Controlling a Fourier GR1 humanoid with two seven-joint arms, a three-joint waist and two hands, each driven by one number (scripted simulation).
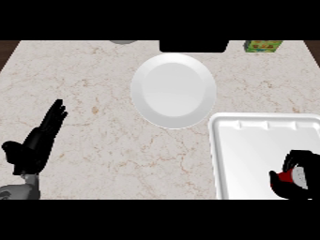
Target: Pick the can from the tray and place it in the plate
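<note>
Two robot hands show at the bottom of the frame. At the lower right, the right robot hand point(313, 176) is curled round the can point(289, 176), a small red can with a pale end, its fingers wrapping over it and its thumb below. The can sits low in the right part of the tray point(259, 136), a white tray with a raised rim that fills the lower right of the frame; whether the can touches the tray floor or is lifted off it I cannot tell. At the lower left, the left robot hand point(41, 138) rests over the counter point(93, 84) with its fingers straight and pointing toward the top of the frame, holding nothing, well apart from the tray.

Farther up, near the middle of the frame, a white plate point(173, 90) lies on the pale marbled counter, just beside the tray's upper left corner. At the top edge, a dark box point(194, 45) sits beyond the plate, a green and yellow box point(262, 46) lies to the upper right, and a grey round thing point(123, 41) is partly cut off to the upper left.
</note>
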